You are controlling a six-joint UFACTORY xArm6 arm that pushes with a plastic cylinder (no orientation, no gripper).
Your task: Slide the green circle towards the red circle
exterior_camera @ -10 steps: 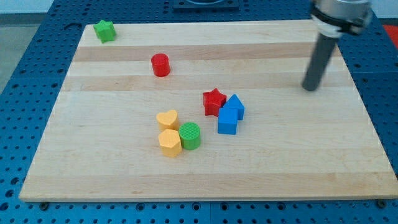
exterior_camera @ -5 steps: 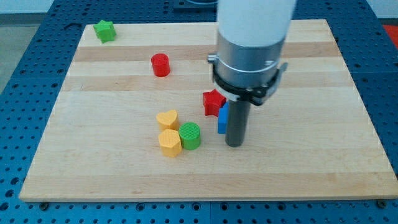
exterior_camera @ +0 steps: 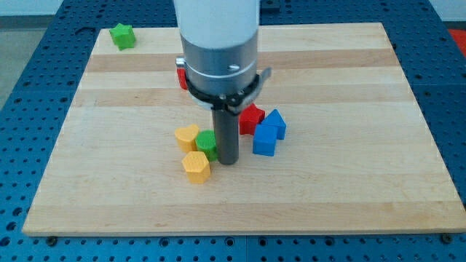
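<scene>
The green circle (exterior_camera: 206, 141) lies near the board's middle, partly hidden by my rod. My tip (exterior_camera: 228, 161) stands right against its right side, a little below it. The red circle (exterior_camera: 180, 77) sits up and to the left, mostly hidden behind my arm; only its left edge shows. A yellow heart (exterior_camera: 187, 136) touches the green circle on its left. A yellow hexagon (exterior_camera: 196, 166) lies just below them.
A red star (exterior_camera: 253, 118) and two blue blocks (exterior_camera: 268, 133) lie to the right of my rod. A green star (exterior_camera: 123, 35) sits at the board's top left corner. The wooden board (exterior_camera: 349, 160) rests on a blue perforated table.
My rod swept from the board's right side to the middle and now presses the green circle. The green circle has moved up and left, and the yellow heart shifted left.
</scene>
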